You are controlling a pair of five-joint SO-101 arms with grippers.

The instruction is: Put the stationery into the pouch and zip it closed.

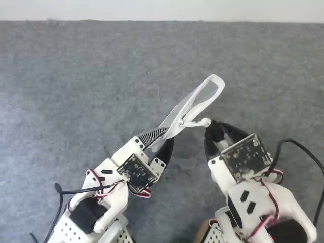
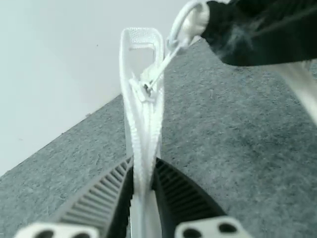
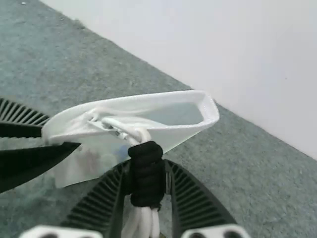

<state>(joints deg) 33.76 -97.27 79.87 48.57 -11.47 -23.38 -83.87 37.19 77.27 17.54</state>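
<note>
Grey felt surface (image 1: 76, 76) stretching wide to the white wall (image 1: 162, 9), white pouch (image 1: 195, 104) held above it, left gripper (image 2: 143, 171) pinching its edge, right gripper (image 3: 146, 174) clamped on the zipper cord (image 3: 144, 158).

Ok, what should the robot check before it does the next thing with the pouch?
1. Left claw shut on the pouch: ok.
2. Right claw shut on the zipper cord: ok.
3. Pouch held up off the grey mat: ok.
4. Stationery inside the pouch: cannot tell.
5. Zipper closed all the way: cannot tell.
</note>
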